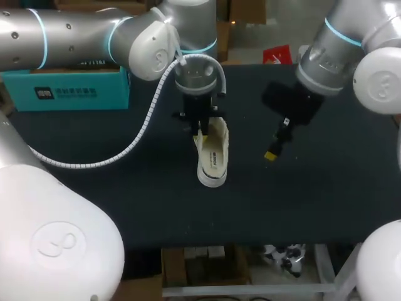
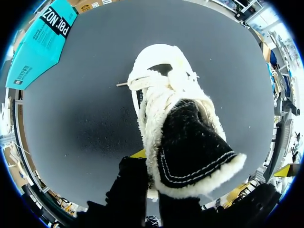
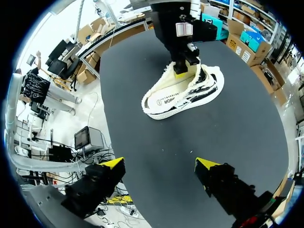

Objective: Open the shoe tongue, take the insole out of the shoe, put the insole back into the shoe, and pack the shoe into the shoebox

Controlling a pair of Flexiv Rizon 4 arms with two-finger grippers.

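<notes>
A cream fleece-lined shoe [image 1: 212, 157] lies on the dark table, toe toward the back edge. My left gripper [image 1: 202, 130] stands over its opening, shut on the shoe tongue [image 2: 190, 147], which is black with a fleece rim and pulled up between the fingers. The right wrist view shows the shoe [image 3: 187, 92] with the left gripper [image 3: 182, 66] pinching its upper part. My right gripper [image 1: 274, 149] hangs to the right of the shoe and apart from it, and it is open [image 3: 159, 164] with nothing between its fingers. The insole is visible inside the shoe.
A teal shoebox [image 1: 62, 88] stands at the table's back left, also seen in the left wrist view. A red object [image 1: 277, 55] lies at the back edge. A white cable [image 1: 135, 141] trails from the left arm.
</notes>
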